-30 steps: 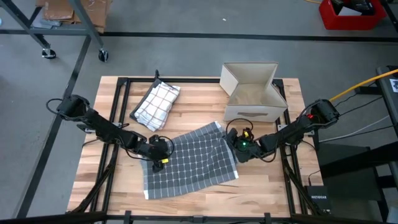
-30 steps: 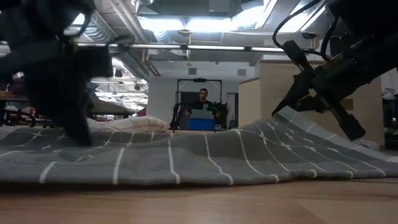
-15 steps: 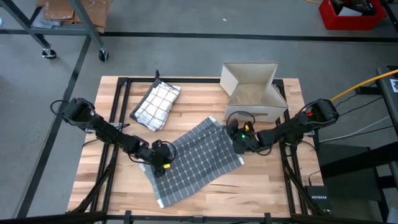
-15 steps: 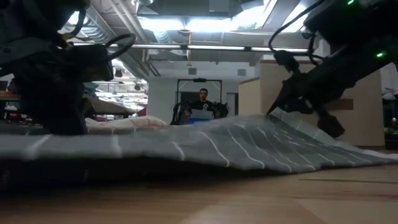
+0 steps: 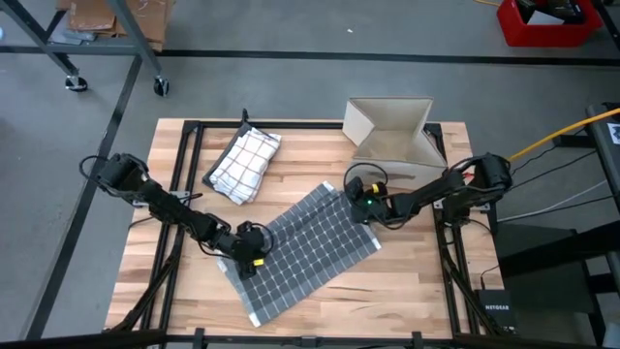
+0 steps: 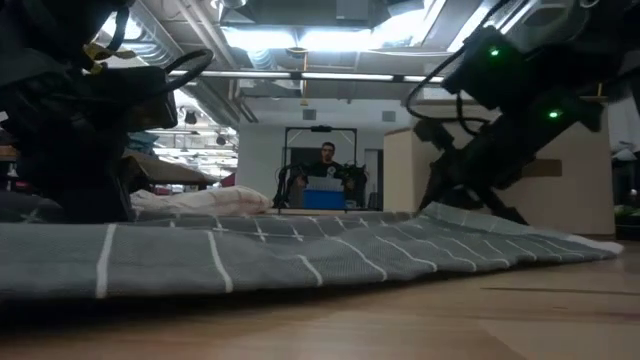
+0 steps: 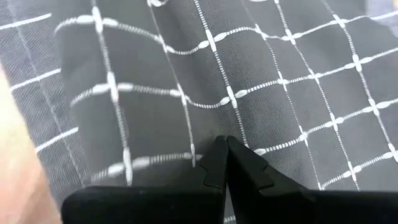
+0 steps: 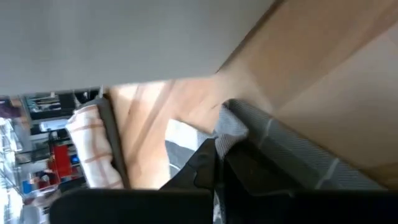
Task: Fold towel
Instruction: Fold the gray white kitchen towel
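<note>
The towel (image 5: 305, 247) looks soft, light and limp, so corners are the best hold. The left tool (image 5: 254, 254) is shut and presses on top of it, in from its left edge, and the right tool (image 5: 360, 202) pinches the 1 o'clock corner.

This is a robotics lab or workshop in an open industrial hall. A wooden bench (image 5: 407, 281) on a black metal frame stands on a bare grey concrete floor (image 5: 291, 87), with cables trailing off its right edge. A red bin (image 5: 547, 24) sits on the floor beyond the far right corner, and a wheeled rack (image 5: 107, 44) with cardboard beyond the far left. The low view shows exposed ducts and strip lights (image 6: 300, 40) overhead, and a person (image 6: 326, 160) seated at a laptop (image 6: 324, 184) in the background.
</note>
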